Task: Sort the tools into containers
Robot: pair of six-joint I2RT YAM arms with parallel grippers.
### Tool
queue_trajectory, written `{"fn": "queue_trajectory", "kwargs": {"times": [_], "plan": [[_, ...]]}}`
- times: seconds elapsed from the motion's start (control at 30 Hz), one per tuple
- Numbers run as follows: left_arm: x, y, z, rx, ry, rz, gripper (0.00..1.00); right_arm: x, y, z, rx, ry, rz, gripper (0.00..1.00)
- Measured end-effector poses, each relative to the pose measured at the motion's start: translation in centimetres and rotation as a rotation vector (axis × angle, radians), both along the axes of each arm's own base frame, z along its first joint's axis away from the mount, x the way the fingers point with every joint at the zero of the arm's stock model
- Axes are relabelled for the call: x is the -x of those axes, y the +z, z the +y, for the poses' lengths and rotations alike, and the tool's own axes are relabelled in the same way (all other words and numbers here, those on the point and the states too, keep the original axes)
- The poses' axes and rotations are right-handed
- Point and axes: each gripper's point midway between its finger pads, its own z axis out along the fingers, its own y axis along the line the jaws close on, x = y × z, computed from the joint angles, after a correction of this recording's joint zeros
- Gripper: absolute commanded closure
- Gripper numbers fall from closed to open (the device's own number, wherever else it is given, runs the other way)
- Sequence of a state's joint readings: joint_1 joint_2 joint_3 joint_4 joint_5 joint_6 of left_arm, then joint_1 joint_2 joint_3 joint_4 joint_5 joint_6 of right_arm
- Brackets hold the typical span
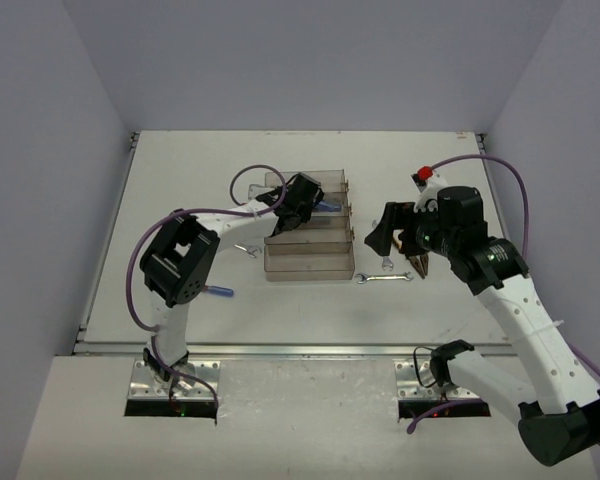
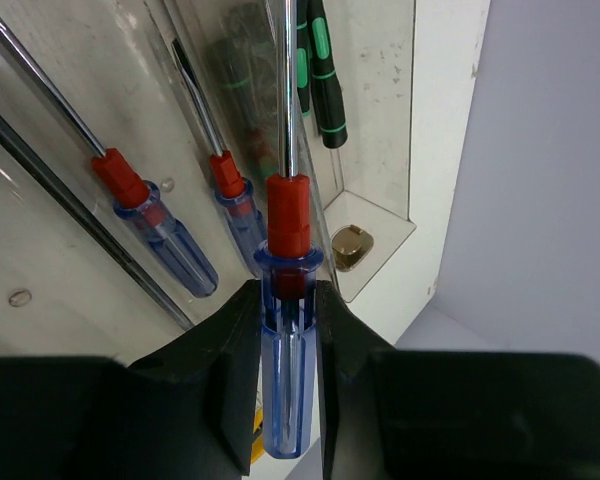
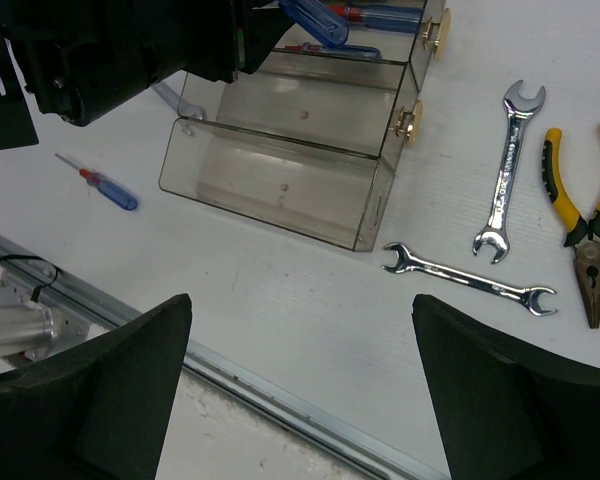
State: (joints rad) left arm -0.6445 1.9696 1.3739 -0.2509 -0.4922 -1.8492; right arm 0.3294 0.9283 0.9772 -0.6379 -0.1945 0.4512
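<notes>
My left gripper [image 2: 288,322] is shut on the clear blue handle of a blue-and-red screwdriver [image 2: 288,215], its shaft pointing into the containers [image 1: 310,262]. It hangs over the far trays [image 1: 300,205]. Two more blue-and-red screwdrivers [image 2: 170,240] lie in one tray, and black screwdrivers with green marks [image 2: 325,80] lie in the tray beyond. My right gripper [image 3: 302,330] is open and empty above the table, right of the trays [image 1: 400,235]. Two silver wrenches [image 3: 507,170] [image 3: 470,279] and yellow-and-black pliers [image 3: 585,230] lie on the table below it.
A small blue-and-red screwdriver [image 3: 105,185] lies on the table left of the trays [image 1: 218,292]. Another wrench [image 1: 248,250] sits by the trays' left end. The two nearest trays [image 3: 280,190] hold nothing. The table's metal front edge [image 3: 280,390] runs well in front of my right gripper.
</notes>
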Motion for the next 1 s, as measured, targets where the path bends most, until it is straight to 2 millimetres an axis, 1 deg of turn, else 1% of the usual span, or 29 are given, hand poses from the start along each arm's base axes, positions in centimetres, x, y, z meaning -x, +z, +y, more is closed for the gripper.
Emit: {"fn": "queue_trajectory", "kwargs": {"times": [0.07,0.17,0.27,0.4,0.57,0.67,0.77,0.87,0.9,0.93,0.97,1.0], "plan": [[-0.2,0.2,-0.2,0.021,0.009,-0.007,0.82,0.0,0.0,0.0,0.002,0.001,0.0,0.1],[-0.4,0.5,-0.4,0.045,0.019,-0.018,0.73,0.0,-0.1,0.0,0.004,0.001,0.001,0.1],[-0.5,0.5,-0.4,0.063,0.023,-0.024,0.7,0.1,-0.1,-0.1,0.006,0.002,0.003,0.1],[-0.5,0.3,-0.6,0.072,0.016,-0.02,0.72,0.2,-0.2,-0.1,0.009,0.003,0.011,0.1],[-0.7,0.5,-0.9,0.088,0.011,-0.032,0.76,0.3,-0.3,-0.1,0.011,0.003,0.014,0.1],[-0.5,0.2,-0.9,0.09,0.007,-0.029,0.79,0.3,-0.3,-0.1,0.011,0.003,0.015,0.1],[-0.4,-0.3,-0.9,0.089,0.004,-0.02,0.77,0.3,-0.3,-0.1,0.011,0.003,0.015,0.1],[-0.4,-0.5,-1.0,0.075,-0.008,-0.019,0.71,0.3,-0.3,-0.1,0.011,0.003,0.016,0.1],[-0.4,-0.4,-0.9,0.064,-0.015,-0.022,0.67,0.3,-0.3,-0.1,0.012,0.004,0.016,0.1],[-0.4,-0.3,-0.8,0.039,-0.023,-0.025,0.58,0.3,-0.3,-0.1,0.012,0.004,0.016,0.1],[-0.4,-0.2,-0.6,0.007,-0.034,-0.027,0.46,0.3,-0.3,-0.1,0.012,0.004,0.016,0.1],[-0.5,0.1,-0.4,-0.016,-0.037,-0.031,0.3,0.3,-0.3,-0.1,0.012,0.004,0.016,0.1]]}}
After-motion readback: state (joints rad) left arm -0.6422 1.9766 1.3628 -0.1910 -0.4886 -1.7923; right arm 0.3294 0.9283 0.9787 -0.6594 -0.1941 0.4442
